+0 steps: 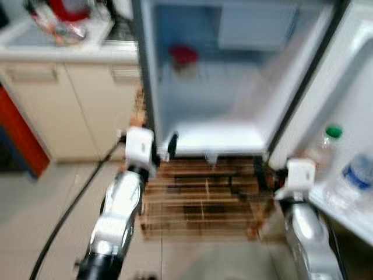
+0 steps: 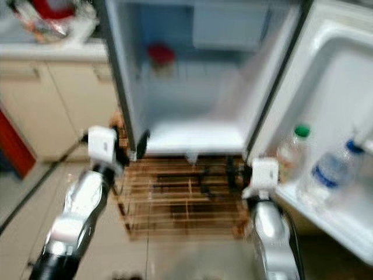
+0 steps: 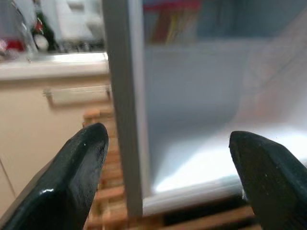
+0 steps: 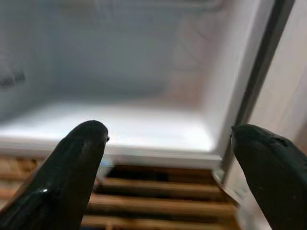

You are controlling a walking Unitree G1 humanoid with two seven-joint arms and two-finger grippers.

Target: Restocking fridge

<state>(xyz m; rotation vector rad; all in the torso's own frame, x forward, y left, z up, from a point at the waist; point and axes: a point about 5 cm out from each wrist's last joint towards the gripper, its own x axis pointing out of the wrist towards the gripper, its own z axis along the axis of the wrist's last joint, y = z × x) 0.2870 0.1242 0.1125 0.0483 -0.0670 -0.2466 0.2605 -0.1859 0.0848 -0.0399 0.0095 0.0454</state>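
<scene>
Fridge [image 1: 233,87] dead ahead, door [image 1: 349,76] swung wide open on the robot's right, and the picture's a bit blurred. It sits on a slatted wooden pallet [image 1: 204,198] on the tiled floor [image 1: 35,216]. Inside, a red-lidded item [image 1: 183,58] sits toward the back on a shelf, the lower compartment floor pale and bright beneath it. On the door shelf [image 1: 344,213], two bottles stand side by side: a green-capped bottle [image 1: 326,146] and a blue-labelled water bottle [image 1: 352,175] just beside it.

Left gripper [image 3: 168,158] is up at the fridge's left edge, jaws spread wide apart with nothing between them, the fridge's grey side wall running straight between the two fingers. Right gripper [image 4: 168,158] hangs at the lower right corner of the opening, near the door hinge side, jaws likewise wide apart and holding nothing.

Off to the left, cream cabinets [image 1: 76,99] under a bench [image 1: 64,49] carrying something red [image 1: 70,9]. A black cable [image 1: 70,210] hangs from the left gripper above the tiles.
</scene>
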